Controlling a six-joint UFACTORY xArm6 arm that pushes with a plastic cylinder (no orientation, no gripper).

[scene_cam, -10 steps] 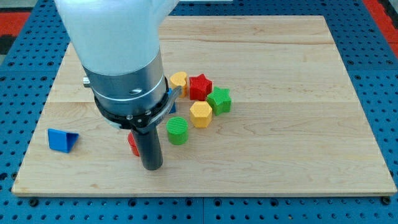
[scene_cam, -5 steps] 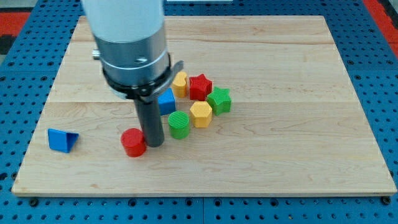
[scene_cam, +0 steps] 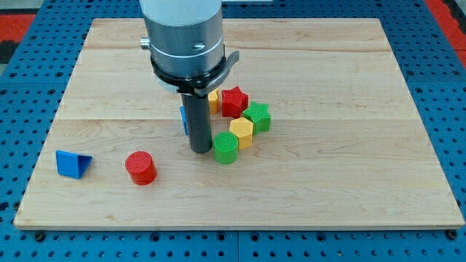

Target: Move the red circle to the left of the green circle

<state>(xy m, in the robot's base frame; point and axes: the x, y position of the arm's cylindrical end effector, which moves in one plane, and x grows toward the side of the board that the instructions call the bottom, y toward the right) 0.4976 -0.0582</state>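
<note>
My tip (scene_cam: 200, 149) is resting on the tabletop (scene_cam: 349, 109) near the middle of the view, at the lower end of a straight dark rod hanging from the arm's grey collar. This arm is carrying no gripper, so nothing is being held; the rod is only touching the surface. The tip is sitting just to the view's left of the green circle (scene_cam: 226, 148), very close to it, though I cannot tell if they are touching. Behind the rod, a blue block (scene_cam: 183, 118) is showing only as a thin sliver on the rod's left edge, its shape hidden.

The green circle is lying just below and left of the yellow hexagon (scene_cam: 241, 132), the 2 appearing to touch. Above that, the red star (scene_cam: 234, 101) and the green star (scene_cam: 257, 116) are sitting close together, with another yellow block (scene_cam: 213, 100) peeking out beside the rod, left of the red star.

The red circle (scene_cam: 140, 167) is standing alone toward the view's left and slightly lower than the green circle, well apart from my tip and from the cluster. Farther left, near the tabletop's edge, a blue triangle (scene_cam: 73, 163) is lying by itself.
</note>
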